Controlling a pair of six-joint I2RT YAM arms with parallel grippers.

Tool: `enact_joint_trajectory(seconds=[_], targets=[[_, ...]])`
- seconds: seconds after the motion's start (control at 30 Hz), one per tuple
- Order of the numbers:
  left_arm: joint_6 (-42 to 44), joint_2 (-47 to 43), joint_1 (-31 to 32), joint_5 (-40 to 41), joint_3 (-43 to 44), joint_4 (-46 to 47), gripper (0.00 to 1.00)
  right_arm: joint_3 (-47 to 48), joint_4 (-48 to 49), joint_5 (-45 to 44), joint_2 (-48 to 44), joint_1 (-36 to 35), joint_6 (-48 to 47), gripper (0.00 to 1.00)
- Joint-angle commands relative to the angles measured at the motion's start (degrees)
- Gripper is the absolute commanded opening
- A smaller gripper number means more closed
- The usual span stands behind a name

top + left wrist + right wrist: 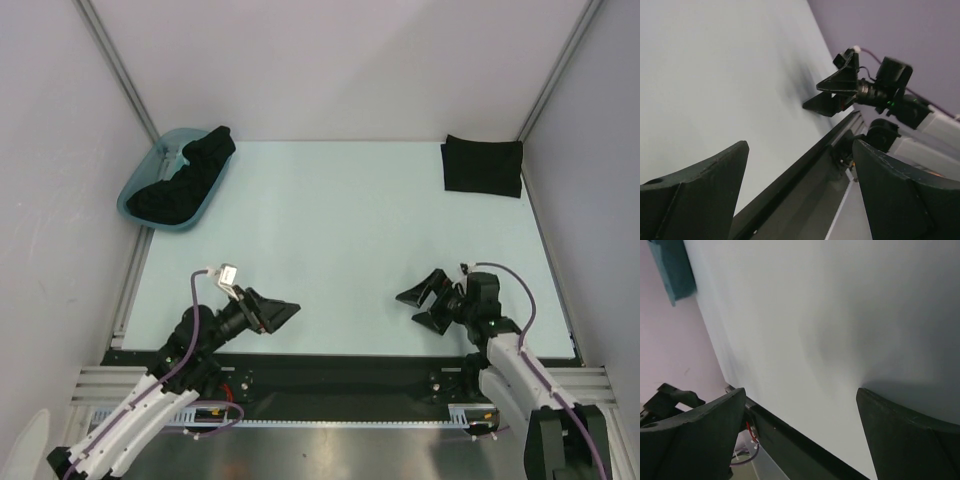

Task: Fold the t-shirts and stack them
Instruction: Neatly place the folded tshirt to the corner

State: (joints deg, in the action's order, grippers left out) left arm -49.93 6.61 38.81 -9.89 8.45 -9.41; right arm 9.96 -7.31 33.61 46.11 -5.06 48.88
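Top external view: one plain black t-shirt of soft matte cloth (482, 166), folded to a flat rectangle, lies at the far right corner of the pale table (340, 230). I judge it to be the base of the stack, set out there so the middle can serve as folding ground. The unfolded black t-shirts (185, 185) are heaped in the teal plastic tub (168, 153) at the far left, with one end draped over its far rim.

The left gripper (283, 318) and right gripper (407, 308) hang at the near edge, the right one low and the left one higher, tips turned toward each other and well apart from both lots of cloth. In the left wrist view its fingers (700, 195) stand wide with nothing between them. The right wrist view shows the same of the right fingers (695, 435). Neither holds cloth.

My judgement: one shirt is done and the heap is pending. I would send the left arm, as the nearer, to the tub. The heap looks tangled, so one pinch may lift more than one shirt.
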Motion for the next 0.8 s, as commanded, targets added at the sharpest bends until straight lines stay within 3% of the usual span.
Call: enact_joint_trajectory(seconds=[0.0, 0.07, 0.1, 0.23, 0.4, 0.57, 0.77], targets=[[-10.1, -9.5, -0.4, -2.3, -5.2, 7.2, 0.91, -4.6, 6.8, 0.8, -6.9, -0.4, 5.8, 1.0], [-15.0, -14.7, -0.4, -2.8, -9.7, 6.5, 0.92, -6.3, 4.9, 0.4, -12.1, -0.4, 6.7, 1.0], [-16.1, -13.0, -0.4, -4.2, -10.6, 8.0, 0.92, -7.0, 4.8, 1.0, -13.7, -0.5, 7.0, 1.0], [-22.9, -8.8, -0.3, -8.7, -18.7, 27.2, 0.92, -10.5, 2.0, 1.5, -21.0, -0.5, 7.9, 1.0], [-22.7, -10.8, -0.3, -6.7, -18.6, 24.7, 0.93, -14.6, 3.3, 4.2, -22.6, -0.5, 11.4, 1.0], [-23.5, -14.7, -0.3, -7.0, -18.3, 17.2, 0.94, -14.5, 6.9, 9.4, -25.0, -1.3, 10.2, 1.0], [-23.1, -14.4, -0.3, -8.5, -18.2, 15.6, 0.94, -14.7, 4.9, 10.5, -30.5, -2.1, 9.6, 1.0]])
